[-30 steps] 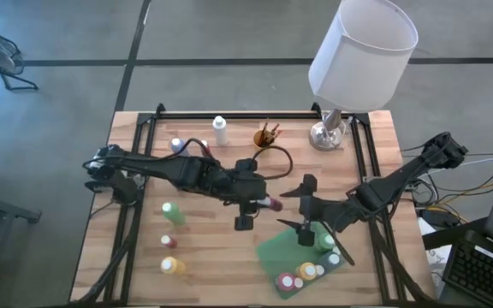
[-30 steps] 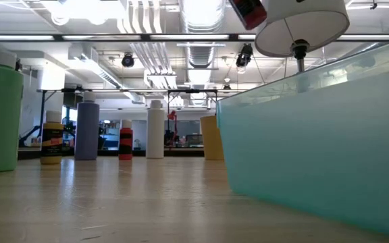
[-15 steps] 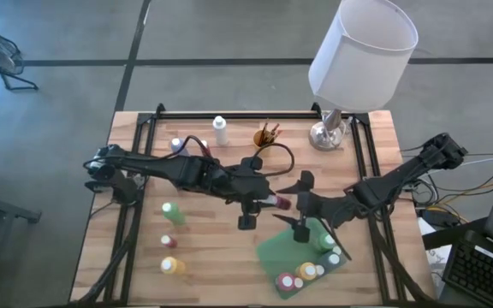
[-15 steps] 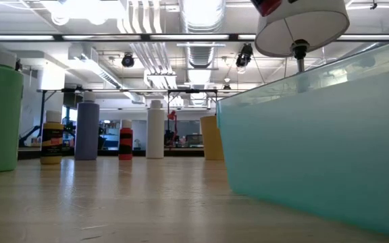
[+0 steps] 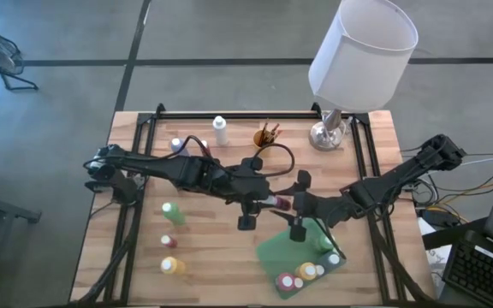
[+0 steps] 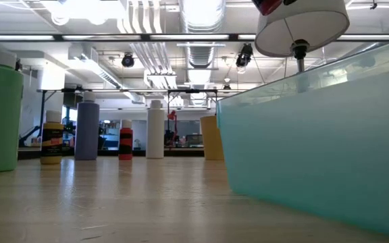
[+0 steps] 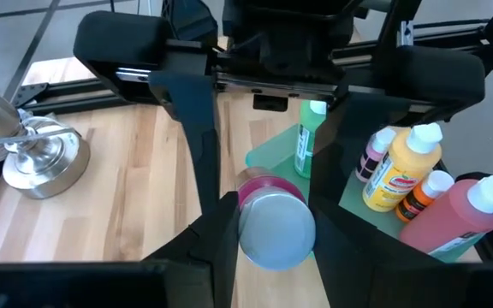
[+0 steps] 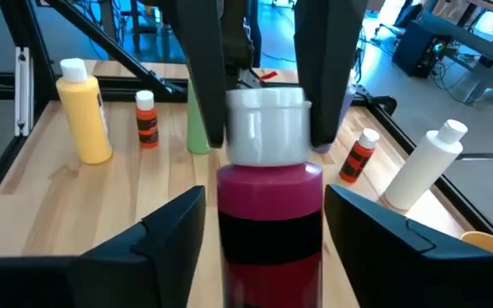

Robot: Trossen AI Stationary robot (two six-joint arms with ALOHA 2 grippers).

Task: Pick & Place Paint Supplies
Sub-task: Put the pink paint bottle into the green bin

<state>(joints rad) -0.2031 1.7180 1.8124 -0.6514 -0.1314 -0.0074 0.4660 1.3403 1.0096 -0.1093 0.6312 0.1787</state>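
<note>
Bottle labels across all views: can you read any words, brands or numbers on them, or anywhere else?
No text can be read anywhere.
Yellow bottle: dark print on label, too blurred to read.
Orange bottle: black label, illegible.
Magenta bottle: black band, no readable text.
Small orange bottle: label too small.

Magenta bottle [image 8: 270, 218] (white-capped) between right jaws; left jaws pinch its cap.

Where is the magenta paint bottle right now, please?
High view: mid-table, the magenta paint bottle is held by the left gripper, with the right gripper around it, beside the green tray.
</note>
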